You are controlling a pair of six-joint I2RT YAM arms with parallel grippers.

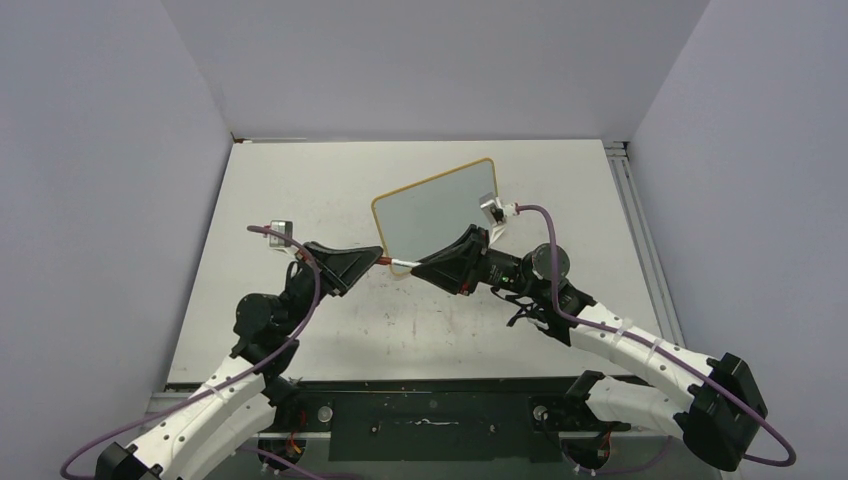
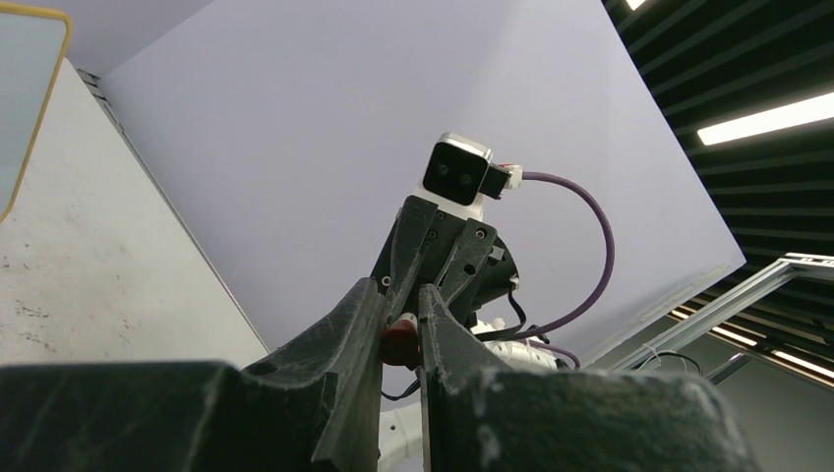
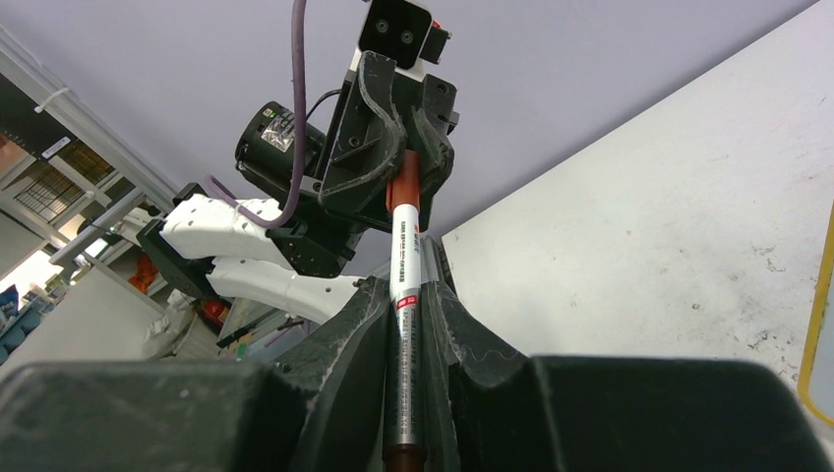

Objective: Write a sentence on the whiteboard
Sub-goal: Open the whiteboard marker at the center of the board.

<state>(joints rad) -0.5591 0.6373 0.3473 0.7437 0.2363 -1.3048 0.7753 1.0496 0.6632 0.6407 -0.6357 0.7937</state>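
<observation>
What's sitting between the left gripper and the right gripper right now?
A red-capped white marker bridges them, cap end in the left gripper, barrel in the right gripper; clearest in the right wrist view.

Top view looks down; wrist views face each other along marker [image 3: 405, 246].

The scuffed white table [image 1: 300, 200] bears the whiteboard [image 1: 435, 205].

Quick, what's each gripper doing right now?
Left gripper: jaws closed on the red cap of the marker.
Right gripper: jaws closed on the marker's barrel.
</observation>
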